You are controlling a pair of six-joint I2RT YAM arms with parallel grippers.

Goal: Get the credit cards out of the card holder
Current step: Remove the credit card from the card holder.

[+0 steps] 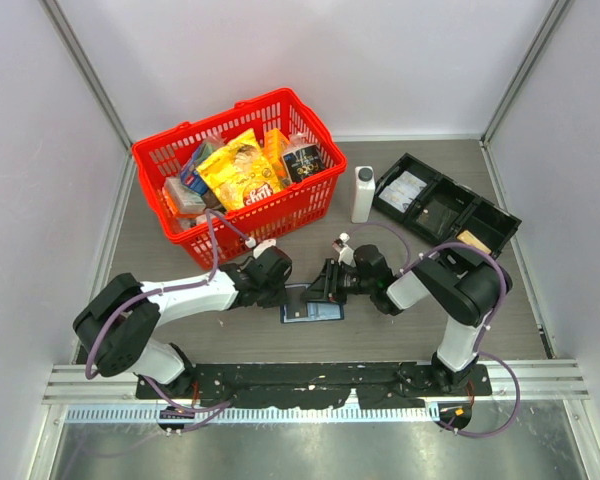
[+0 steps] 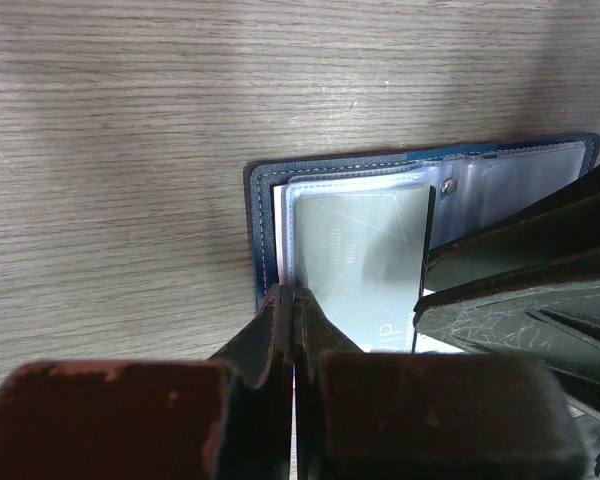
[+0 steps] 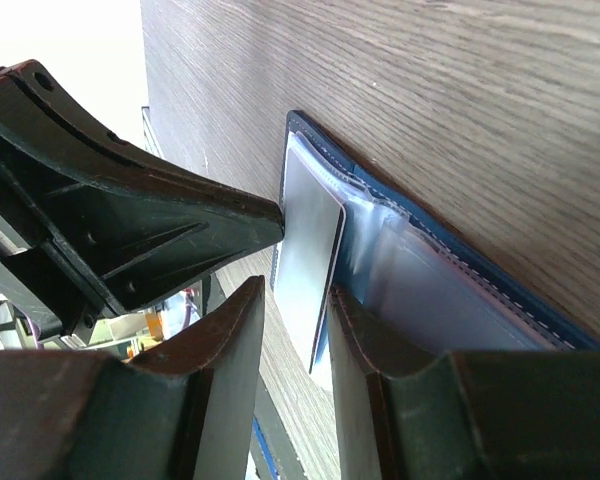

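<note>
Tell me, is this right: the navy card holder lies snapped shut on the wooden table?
No: the card holder lies open, not snapped shut; the left wrist view shows its clear sleeves spread out. It is navy and on the wooden table.

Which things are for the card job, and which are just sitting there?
For the job:
card holder
credit card
left gripper
right gripper

Just lying about:
red basket of snacks
white bottle
black tray
</note>
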